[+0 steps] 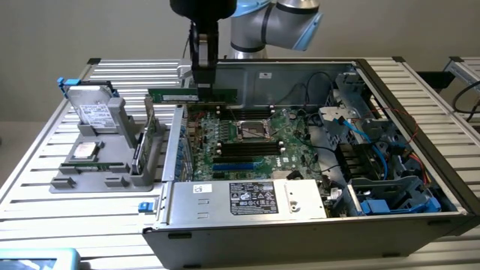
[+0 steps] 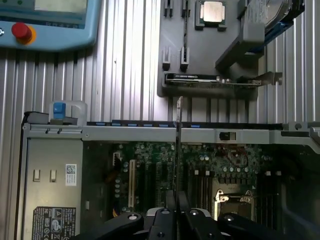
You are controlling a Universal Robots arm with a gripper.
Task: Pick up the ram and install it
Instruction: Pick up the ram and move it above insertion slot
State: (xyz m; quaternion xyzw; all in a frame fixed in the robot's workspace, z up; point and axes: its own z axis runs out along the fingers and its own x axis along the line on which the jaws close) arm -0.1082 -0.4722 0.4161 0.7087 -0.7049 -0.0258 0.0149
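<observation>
A: Where is the ram?

B: The ram [image 1: 172,95] [image 2: 178,140] is in the air, long edge level and chips facing sideways. It hangs over the far part of the open computer case [image 1: 315,225], toward the exterior view's left. It touches nothing but the fingers.

A: And the gripper?

B: The gripper [image 1: 204,87] [image 2: 176,202] comes straight down from above and is clenched on the ram's upper edge, roughly at mid-length. In the wrist view the strip appears edge-on as a thin line rising from between the two fingertips.

A: What lies under it?

B: The motherboard [image 1: 296,126] [image 2: 150,165], lying flat in the case. Its CPU socket [image 1: 253,130] is near the middle, and the black memory slots [image 1: 248,149] sit just on the near side of that socket. The ram is well above them and not seated.

A: Further out?

B: The power supply [image 1: 248,198] fills the case's near side. On the exterior view's left, beside the case, a grey holder tray [image 1: 90,183] sits on the slatted table [image 1: 30,185]. A silver hard drive [image 1: 94,109] stands upright at the tray's far end. A green expansion card [image 1: 152,132] stands on the side nearest the case.
</observation>
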